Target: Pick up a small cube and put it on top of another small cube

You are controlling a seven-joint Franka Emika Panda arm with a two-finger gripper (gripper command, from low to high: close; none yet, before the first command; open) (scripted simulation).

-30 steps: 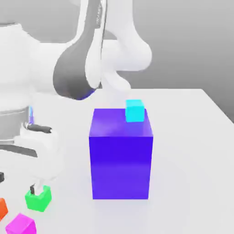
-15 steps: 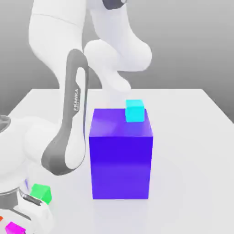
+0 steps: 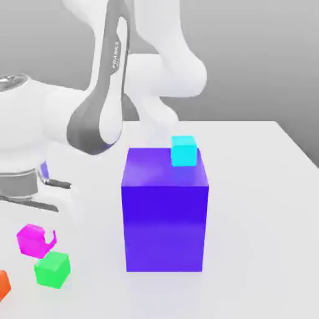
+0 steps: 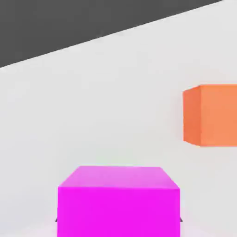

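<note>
While raised, magenta cube (image 3: 31,240) between fingers (image 3: 51,239), above green cube (image 3: 52,269)

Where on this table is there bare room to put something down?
The widest bare stretch of the white table runs from the big blue block to the edge at the exterior view's right. It is crowded near the exterior view's lower left: the pink cube, green cube and orange cube cluster there under the arm. A cyan cube sits on the block's top.
</note>
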